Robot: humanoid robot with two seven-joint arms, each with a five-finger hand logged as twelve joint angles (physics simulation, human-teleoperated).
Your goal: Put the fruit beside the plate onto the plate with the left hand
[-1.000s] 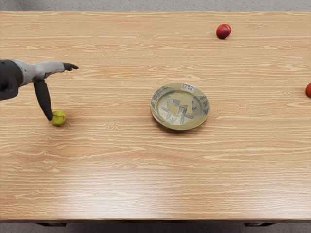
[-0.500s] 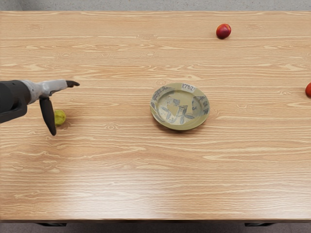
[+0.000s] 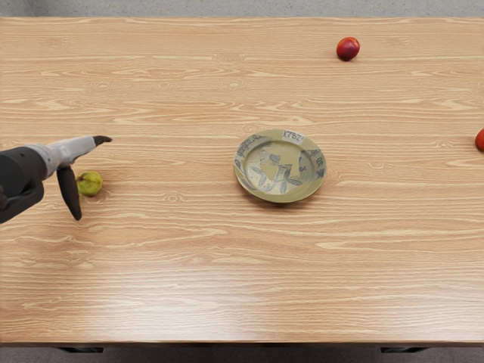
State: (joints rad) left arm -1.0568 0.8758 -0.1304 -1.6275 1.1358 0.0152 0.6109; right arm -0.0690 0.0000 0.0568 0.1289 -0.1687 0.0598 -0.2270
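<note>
Head view: my left hand (image 3: pixel 65 157) comes in low at the picture's left edge, released, its two visible fingers spread wide and holding nothing; one dark finger (image 3: pixel 100 140) reaches out to the right, the other hangs down toward the near edge. The small yellow-green round fruit (image 3: pixel 90 183) rests on the pale wooden table (image 3: pixel 227 265) in the crook between those fingers, just beside the hanging one; I cannot tell whether it touches. The olive ceramic plate with a grey-blue pattern (image 3: pixel 280 165) sits well apart to the right of it, with nothing on it. Two red round fruits, one at the far side (image 3: pixel 348 48) and one at the right edge (image 3: pixel 480 140), lie well out of my way.

The step in hand, I judge, is the grasp. To do it well I should bring the palm over the fruit and close from both sides at once; a one-sided nudge would likely roll it.

The fruit looks close to round; I make out no clear long axis, and any stem end is too small to tell.
</note>
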